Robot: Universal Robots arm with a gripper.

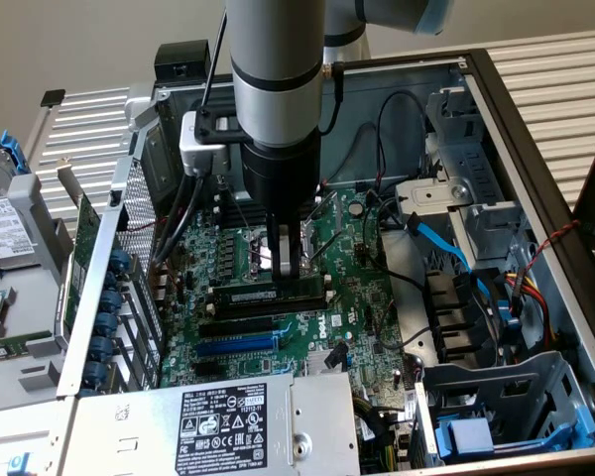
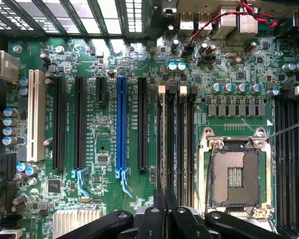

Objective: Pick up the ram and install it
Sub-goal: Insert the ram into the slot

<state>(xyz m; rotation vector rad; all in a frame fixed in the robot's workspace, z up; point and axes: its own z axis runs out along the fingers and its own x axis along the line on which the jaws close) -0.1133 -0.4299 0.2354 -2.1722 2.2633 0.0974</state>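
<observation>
Green motherboard (image 1: 307, 317) lies flat inside an open grey metal computer case (image 1: 535, 149), crowded with black slots, capacitors and cabling.

Silver-and-black robot arm (image 1: 276, 89) comes down from above over the board's middle. Its black gripper (image 1: 287, 266) has fingers drawn nearly together, narrow, tips right at the long black memory slots (image 1: 270, 296) beside the metal-framed processor socket (image 1: 263, 248).

Wrist view: dark fingers (image 2: 165, 214) pressed close together over the bank of memory slots (image 2: 175, 144), next to the square silver socket frame (image 2: 235, 174). A thin dark edge-on strip runs between the fingertips and along one slot line; probably the ram, the long thin stick (image 2: 164, 149), gripped on its upper edge. Its green face and label can't be made out from this angle.

Exterior view: a long dark strip with a pale label lies along the slot under the fingertips, where the ram (image 1: 268, 295) sits. Can't tell if fully seated.

Blue expansion slot (image 2: 121, 124) sits apart from the memory bank. Blue flat data cable (image 1: 446, 248) loops toward the exterior view's right. Grey power supply box with black label (image 1: 228, 421) sits along the near edge.
</observation>
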